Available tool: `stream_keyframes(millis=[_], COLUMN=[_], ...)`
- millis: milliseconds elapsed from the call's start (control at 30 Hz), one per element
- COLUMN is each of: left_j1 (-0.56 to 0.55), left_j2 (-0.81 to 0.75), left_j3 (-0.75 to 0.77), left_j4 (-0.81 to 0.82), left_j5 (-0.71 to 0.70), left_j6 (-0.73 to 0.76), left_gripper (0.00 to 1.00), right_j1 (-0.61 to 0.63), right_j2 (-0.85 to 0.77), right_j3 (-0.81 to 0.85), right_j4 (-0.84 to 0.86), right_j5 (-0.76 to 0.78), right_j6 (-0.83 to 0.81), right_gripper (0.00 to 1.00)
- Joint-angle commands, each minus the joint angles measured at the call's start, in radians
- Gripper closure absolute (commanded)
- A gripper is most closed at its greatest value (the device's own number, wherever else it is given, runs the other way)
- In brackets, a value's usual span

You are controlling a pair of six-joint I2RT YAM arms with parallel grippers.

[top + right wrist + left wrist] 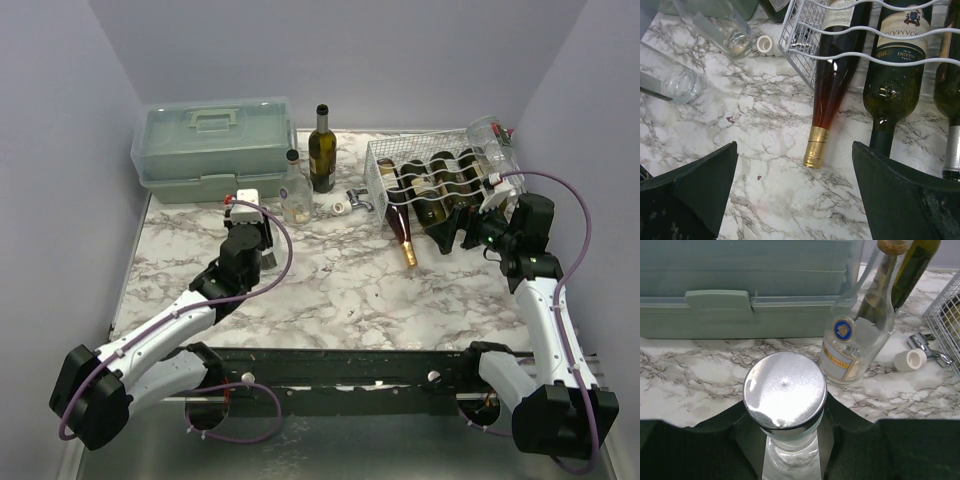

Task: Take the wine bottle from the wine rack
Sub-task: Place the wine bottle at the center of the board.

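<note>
**Extraction Not Yet Begun**

The wine rack [430, 170] sits far right, bottle necks projecting forward for access. The right gripper [794, 160] spreads wide, holding still near the amber wine bottle [829, 95], which is racked. The left gripper [790, 440] clamps a clear capped bottle [785, 390], well apart.

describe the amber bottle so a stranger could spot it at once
Find the white wire wine rack at the back right of the marble table. The leftmost bottle lying in it is the slim amber bottle. Its gold foil cap and reddish glass set it apart from the dark green bottles beside it.
</note>
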Motion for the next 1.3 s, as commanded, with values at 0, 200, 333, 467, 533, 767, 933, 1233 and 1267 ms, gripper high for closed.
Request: stream_keyframes(millis=[0, 200, 333, 467, 533, 767, 933, 1233, 1267], left_j1=[0.071, 0.165, 0.217, 0.252, 0.265, 0.287, 0.293, 0.299, 0.302], left_j2=[0.0, 0.074, 0.14, 0.201, 0.23, 0.333, 0.39, 0.451, 0.455], left_j3=[0.086, 0.146, 0.18, 0.212, 0.229, 0.299, 0.347, 0.385, 0.387], left_j4=[0.145, 0.16, 0.18, 0.21, 0.222, 0.259, 0.27, 0.283, 0.285], left_j5=[0.063, 0.115, 0.148, 0.172, 0.181, 0.203, 0.206, 0.201, 0.199], left_j6=[-0.016, -0.02, -0.012, -0.001, 0.004, 0.032, 0.049, 0.072, 0.073], left_gripper=[1.0, 1.0, 1.0, 1.0, 1.0, 1.0, 1.0, 1.0, 1.0], right_j1=[-0.002, -0.002, -0.002, -0.001, -0.002, -0.002, -0.002, -0.002, -0.002], right_j2=[0.003, 0.002, -0.001, -0.002, 0.0, 0.003, 0.005, 0.008, 0.009], right_j3=[-0.012, -0.011, -0.012, -0.01, -0.012, -0.011, -0.01, -0.009, -0.009], right_j4=[0.002, 0.0, -0.002, -0.004, -0.005, -0.005, -0.007, -0.008, -0.008], right_j5=[-0.015, -0.018, -0.017, -0.017, -0.017, -0.015, -0.014, -0.015, -0.017], right_j6=[-0.016, -0.016, -0.016, -0.016, -0.016, -0.017, -0.016, -0.046, -0.045], right_gripper=[0.0, 0.0, 0.01, 0.01, 0.01, 0.01, 0.0, 0.01, 0.0])
